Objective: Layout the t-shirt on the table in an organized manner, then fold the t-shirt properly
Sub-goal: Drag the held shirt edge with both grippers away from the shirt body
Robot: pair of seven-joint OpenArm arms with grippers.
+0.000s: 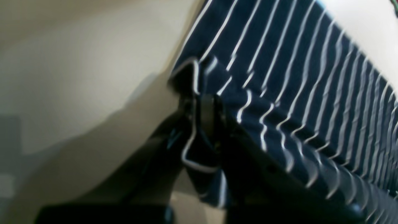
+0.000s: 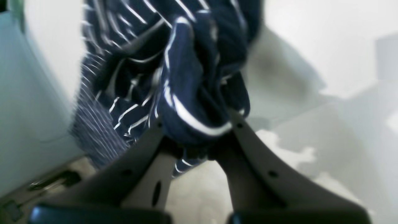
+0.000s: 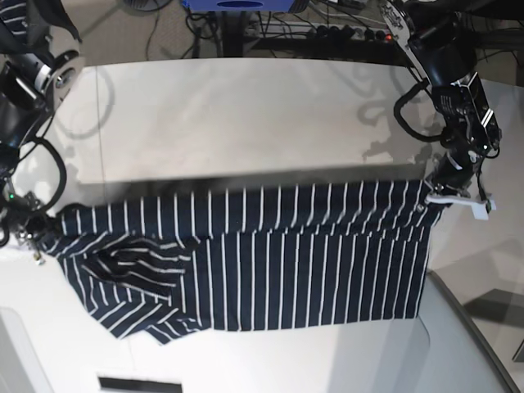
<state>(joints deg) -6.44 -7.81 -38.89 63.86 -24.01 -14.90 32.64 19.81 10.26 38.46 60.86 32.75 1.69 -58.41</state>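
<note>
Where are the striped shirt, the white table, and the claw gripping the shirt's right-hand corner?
t-shirt (image 3: 311, 254), base view, middle of the striped body.
table (image 3: 246, 123), base view, bare top behind the shirt.
left claw (image 3: 438, 194), base view, tips pinching the shirt's corner.

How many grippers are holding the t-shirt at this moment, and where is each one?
2. The left gripper is shut on the t-shirt at its top corner on the base view's right; the right gripper pinches the bunched corner on the left.

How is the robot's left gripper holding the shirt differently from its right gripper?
The left gripper pinches a thin edge of the t-shirt, where the cloth spreads out smooth and flat; the right gripper holds a thick, bunched wad. In the base view, the shirt near the left gripper hangs straight, while near the right gripper it is crumpled. Both have jaws shut on the shirt.
</note>
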